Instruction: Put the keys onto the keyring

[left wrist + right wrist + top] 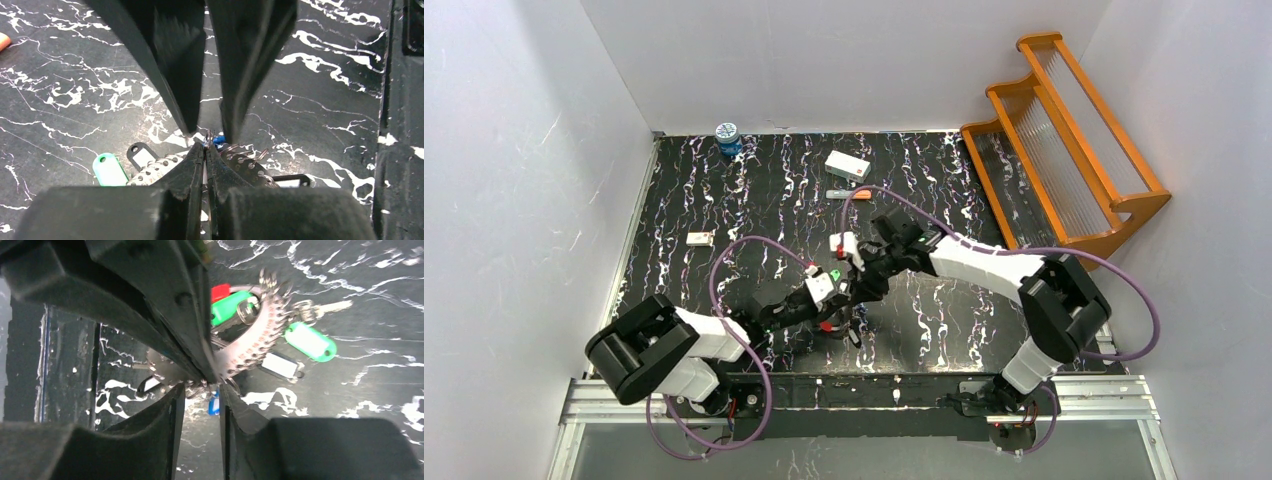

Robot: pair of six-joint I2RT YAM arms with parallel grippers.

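The black marbled table [944, 330] bears a blue jar [728, 138], white box [847, 165], marker [849, 193] and small white piece [699, 238].

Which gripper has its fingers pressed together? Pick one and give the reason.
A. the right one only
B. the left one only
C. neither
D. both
B: in the left wrist view the left gripper has its fingers meeting at the tips, while the right wrist view shows a clear gap between the fingers of the right gripper.

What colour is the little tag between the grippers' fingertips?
Blue tag; clearest in the right wrist view.
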